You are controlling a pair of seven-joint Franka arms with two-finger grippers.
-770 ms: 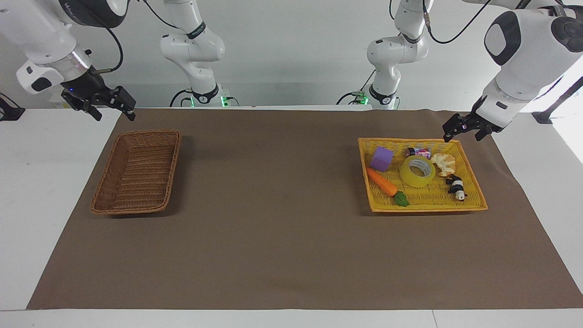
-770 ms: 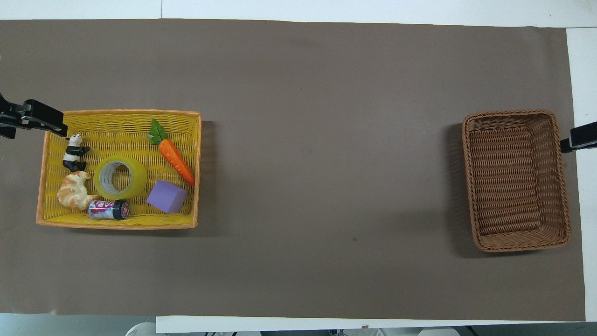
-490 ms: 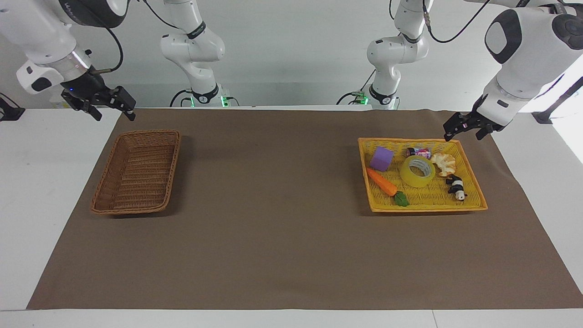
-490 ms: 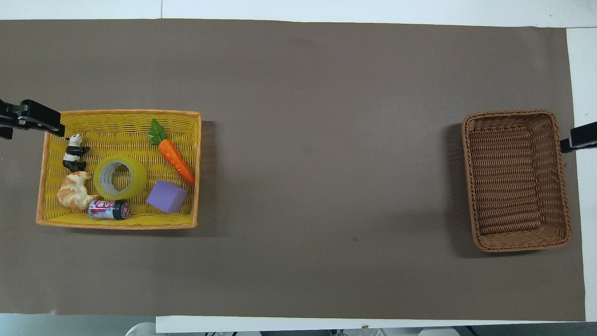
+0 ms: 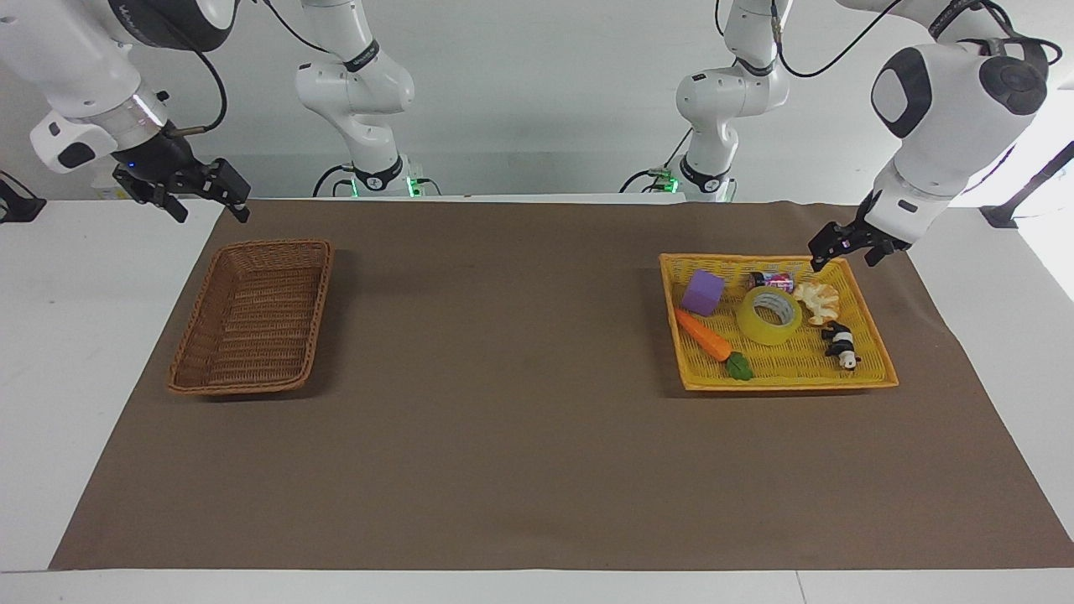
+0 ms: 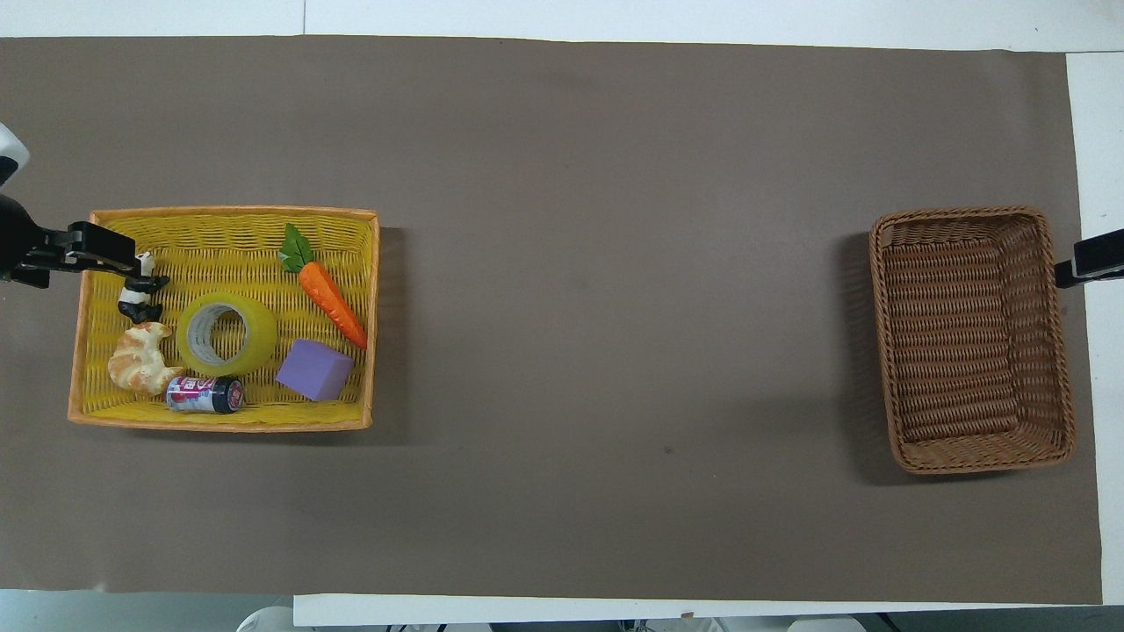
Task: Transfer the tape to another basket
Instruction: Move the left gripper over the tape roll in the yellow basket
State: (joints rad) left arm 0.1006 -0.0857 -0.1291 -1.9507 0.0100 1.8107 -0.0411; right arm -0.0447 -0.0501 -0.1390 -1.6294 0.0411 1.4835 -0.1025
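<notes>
White tabletop (image 5: 84, 335) under a brown mat (image 5: 520, 436), two robot arms mounted at one long edge. Toward the left arm's end, a yellow basket (image 5: 696, 382) crowded with small items: the tape (image 5: 769, 316) lying flat near the middle, hole up, untouched; a purple cube (image 5: 702, 292) beside it toward the right arm's end; a toy carrot (image 5: 709, 338) farther from the robots than the cube; a small can (image 5: 772, 280) on its side, just nearer the robots than the tape; a croissant (image 5: 818, 300) beside the tape toward the left arm's end; a panda figure (image 5: 841, 345) farther out than the croissant. Left gripper (image 5: 843, 249) poised in the air over the yellow basket's end away from the brown basket, above the rim close to the panda, fingers spread wide, nothing between them. In the overhead view, same gripper (image 6: 83, 254) overlapping the basket's edge by the panda (image 6: 139, 294), tape (image 6: 226, 333) clear of it. Toward the right arm's end, well apart, the brown basket (image 5: 252, 315), holding nothing. Right gripper (image 5: 197, 195) waiting in the air over the mat's edge at the right arm's end, beside the brown basket, fingers spread, holding nothing
</notes>
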